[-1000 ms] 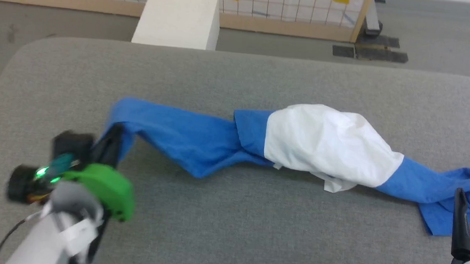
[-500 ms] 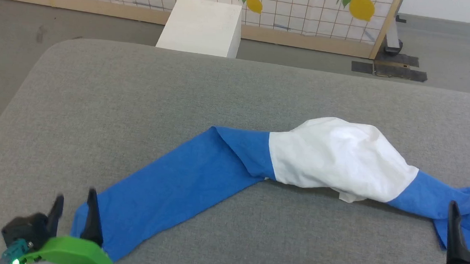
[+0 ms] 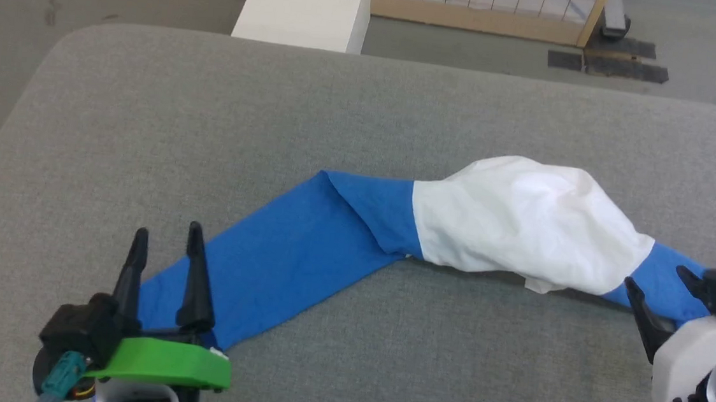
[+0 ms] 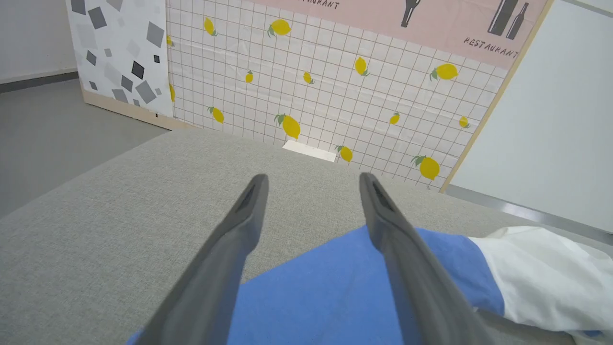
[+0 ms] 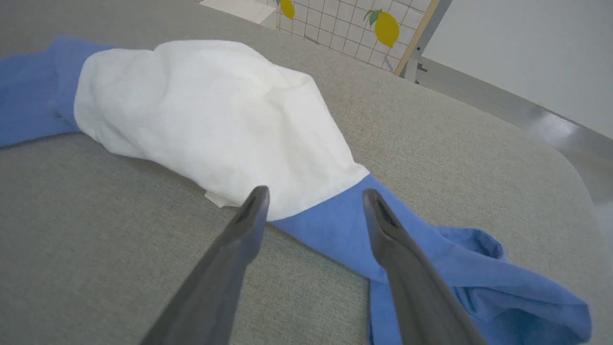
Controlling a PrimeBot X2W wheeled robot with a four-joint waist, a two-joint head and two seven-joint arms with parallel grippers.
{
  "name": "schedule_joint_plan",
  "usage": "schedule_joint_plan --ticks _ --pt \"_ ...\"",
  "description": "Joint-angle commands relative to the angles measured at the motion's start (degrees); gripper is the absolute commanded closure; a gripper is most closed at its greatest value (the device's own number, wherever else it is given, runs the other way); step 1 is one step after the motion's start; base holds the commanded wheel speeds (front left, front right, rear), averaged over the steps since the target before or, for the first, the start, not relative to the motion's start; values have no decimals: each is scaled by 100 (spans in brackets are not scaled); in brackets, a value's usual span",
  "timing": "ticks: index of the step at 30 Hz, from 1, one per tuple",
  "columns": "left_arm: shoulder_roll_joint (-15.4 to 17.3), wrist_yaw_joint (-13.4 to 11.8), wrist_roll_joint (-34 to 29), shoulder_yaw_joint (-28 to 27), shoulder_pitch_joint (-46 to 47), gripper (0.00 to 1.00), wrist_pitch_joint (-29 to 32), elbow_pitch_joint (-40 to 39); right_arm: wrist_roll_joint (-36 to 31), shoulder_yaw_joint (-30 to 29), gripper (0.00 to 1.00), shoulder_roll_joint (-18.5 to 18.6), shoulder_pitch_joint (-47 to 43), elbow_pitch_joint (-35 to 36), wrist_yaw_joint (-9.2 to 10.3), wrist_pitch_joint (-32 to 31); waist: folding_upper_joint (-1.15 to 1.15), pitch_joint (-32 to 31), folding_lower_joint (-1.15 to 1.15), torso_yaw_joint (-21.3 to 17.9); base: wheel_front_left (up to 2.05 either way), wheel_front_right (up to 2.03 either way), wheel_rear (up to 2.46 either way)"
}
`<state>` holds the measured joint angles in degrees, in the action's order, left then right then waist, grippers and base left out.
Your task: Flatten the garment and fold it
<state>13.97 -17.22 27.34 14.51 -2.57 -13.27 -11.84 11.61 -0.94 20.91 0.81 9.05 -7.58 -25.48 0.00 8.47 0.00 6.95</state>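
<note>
Left gripper [image 3: 167, 229] was released: fingers spread, nothing between them. Garment [image 3: 522, 220] lay strung out across the grey cushion [image 3: 340, 97]. Its blue end sat under and between the left fingers and ran ahead and to that gripper's right, toward the bunched white panel. Couldn't tell whether those fingers touched the cloth. Right gripper [image 3: 655, 275] was also released, jaws wide, above the seam where white meets blue. The crumpled blue end lay just right of its right finger. White box [image 3: 303, 5] sat well beyond the left gripper, off the cushion.
</note>
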Motion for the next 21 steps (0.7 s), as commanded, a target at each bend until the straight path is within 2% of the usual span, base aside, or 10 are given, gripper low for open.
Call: schedule_joint_plan --ticks 1,5,9,10,11,16,21 --pt "-51 -30 -56 38 146 0 -40 -10 93 190 0 190 199 -129 9 -46 0 244 0 57 0 0 0" --pt "-154 -39 -114 152 302 0 -51 19 256 812 0 706 611 -658 9 -49 0 494 0 176 0 0 0" --pt "-208 -33 -145 216 430 0 -58 97 363 1430 0 962 899 -1204 9 -8 0 625 0 293 0 0 0" --pt "-217 -32 -148 224 445 0 -60 110 383 1511 39 982 934 -1294 9 -10 0 630 0 309 0 0 0" --pt "-234 -29 -155 242 467 0 -64 138 420 1601 100 993 1004 -1438 9 32 0 624 0 342 0 0 0" --pt "-262 -56 -150 237 415 0 -81 236 526 1548 100 982 1209 -1520 9 324 0 412 0 350 0 0 0" --pt "-241 -49 -98 236 254 0 -82 306 579 1227 100 1116 1365 -962 9 478 0 -12 0 236 0 0 0"
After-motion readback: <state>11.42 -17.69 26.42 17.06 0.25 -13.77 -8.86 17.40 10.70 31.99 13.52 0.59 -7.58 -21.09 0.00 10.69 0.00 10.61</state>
